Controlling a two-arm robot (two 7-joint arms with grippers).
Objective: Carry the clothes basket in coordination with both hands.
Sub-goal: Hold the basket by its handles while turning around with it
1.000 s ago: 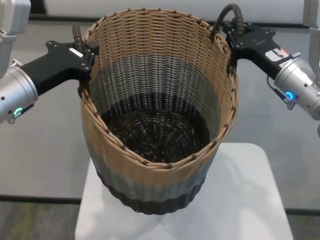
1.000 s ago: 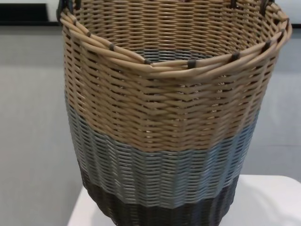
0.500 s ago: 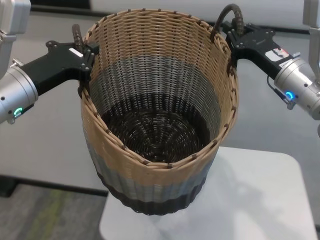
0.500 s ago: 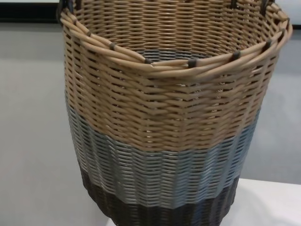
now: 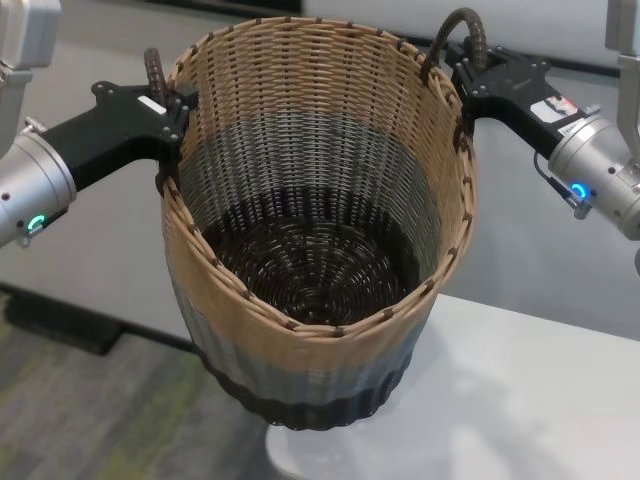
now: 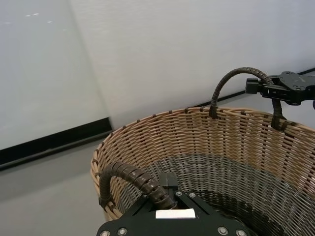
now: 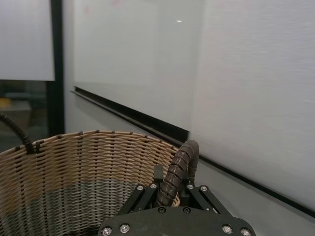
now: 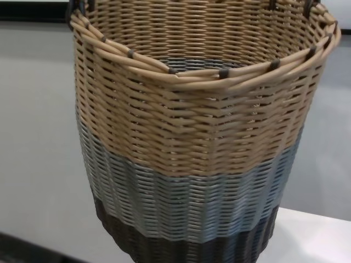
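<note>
The clothes basket hangs in the air between my two arms, its dark base over the edge of a white table. It is empty, banded tan, grey and dark brown, and fills the chest view. My left gripper is shut through the left loop handle, which also shows in the left wrist view. My right gripper is shut on the right loop handle, which shows between the fingers in the right wrist view. The right gripper also shows far off in the left wrist view.
The white table lies low and to the right, under the basket's right side; its corner shows in the head view. Grey-green carpet and a dark baseboard strip lie at the lower left. A pale wall stands behind.
The table has slid to the right in both views and more carpet shows at the left. The basket and both grippers keep the same places in the head view.
</note>
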